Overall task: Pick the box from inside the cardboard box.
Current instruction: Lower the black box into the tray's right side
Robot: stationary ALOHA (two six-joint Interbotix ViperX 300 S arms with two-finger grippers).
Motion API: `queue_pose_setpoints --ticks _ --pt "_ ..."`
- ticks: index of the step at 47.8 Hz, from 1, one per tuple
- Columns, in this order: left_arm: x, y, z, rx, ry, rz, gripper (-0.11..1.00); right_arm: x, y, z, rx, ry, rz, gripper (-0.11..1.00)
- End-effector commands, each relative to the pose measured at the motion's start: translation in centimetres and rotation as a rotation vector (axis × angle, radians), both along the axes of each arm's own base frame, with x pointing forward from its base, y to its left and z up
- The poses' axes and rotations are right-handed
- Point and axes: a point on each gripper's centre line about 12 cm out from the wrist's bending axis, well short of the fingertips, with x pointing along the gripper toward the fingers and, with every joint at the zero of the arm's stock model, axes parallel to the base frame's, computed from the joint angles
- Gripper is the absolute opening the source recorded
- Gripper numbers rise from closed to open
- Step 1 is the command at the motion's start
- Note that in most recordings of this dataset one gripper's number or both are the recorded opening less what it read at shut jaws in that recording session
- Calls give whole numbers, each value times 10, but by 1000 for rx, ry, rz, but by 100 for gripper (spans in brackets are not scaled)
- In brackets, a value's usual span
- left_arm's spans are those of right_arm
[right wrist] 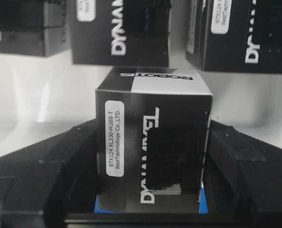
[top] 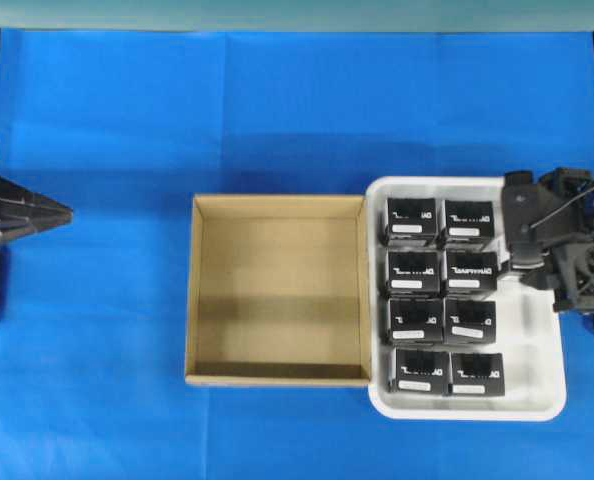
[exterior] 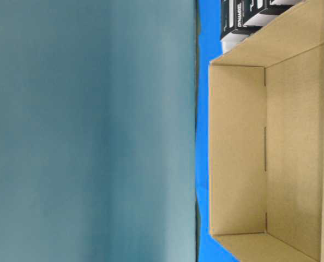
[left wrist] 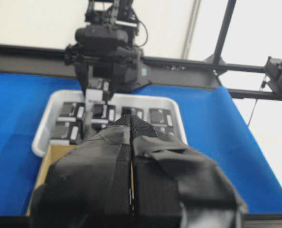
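My right gripper is shut on a small black box with a white label strip; its fingers press both side faces. In the overhead view this gripper hangs over the right side of the white tray, and the arm hides the held box. The brown cardboard box sits left of the tray, and only its bare tan floor shows. The table-level view shows that same bare carton. My left gripper is shut on nothing and stays at the far left.
Several identical black boxes fill two columns in the white tray. The tray touches the carton's right wall. Blue cloth covers the table. Black frame posts stand at the back corners.
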Motion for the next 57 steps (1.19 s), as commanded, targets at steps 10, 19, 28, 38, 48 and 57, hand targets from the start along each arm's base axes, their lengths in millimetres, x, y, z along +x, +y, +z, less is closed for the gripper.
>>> queue_pose_setpoints --ticks 10,19,28,38,48,57 --pt "4 0 9 0 -15 1 -5 7 2 -14 19 52 10 62" --pt "5 0 9 1 -14 1 -5 8 3 -15 30 56 5 62" --pt "5 0 9 0 -14 1 -5 4 7 -15 64 93 -12 75" --pt "5 0 9 0 -14 1 -5 7 6 -9 73 71 -37 100" --pt "5 0 9 0 -14 1 -5 14 4 3 66 33 -39 99" --pt "5 0 9 0 -12 1 -5 16 2 11 68 47 -38 99"
